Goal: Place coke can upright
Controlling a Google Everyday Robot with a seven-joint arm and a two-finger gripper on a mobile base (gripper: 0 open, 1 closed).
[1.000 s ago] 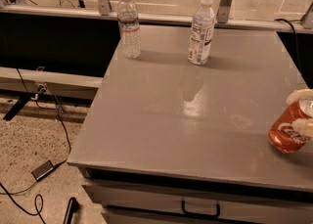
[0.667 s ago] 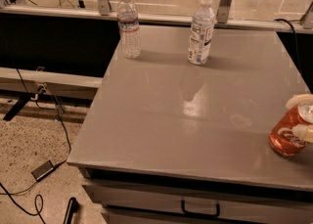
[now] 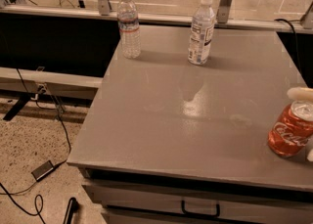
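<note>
One relation only, examining here: can against gripper. Finding the coke can point(image 3: 289, 132) at the far right of the grey table point(image 3: 186, 140), toward its near side and well apart from the water bottles point(image 3: 129, 27) standing at the back. Noting the can's base sitting on the surface, and its long axis running close to vertical but leaning, with the silver top tipping up and to the right. Locating the gripper point(image 3: 304, 124) at the right border of the view, mostly cut off, showing only its pale fingers point(image 3: 299, 93) — one lying just behind the top rim, the other sitting just beside the base on the near right. Reading those fingers as open at the back and front of the can, not holding it between them. Judging the letting go as already done. Flagging the table's right edge, lying near the can, as a risk in the event of tipping.
</note>
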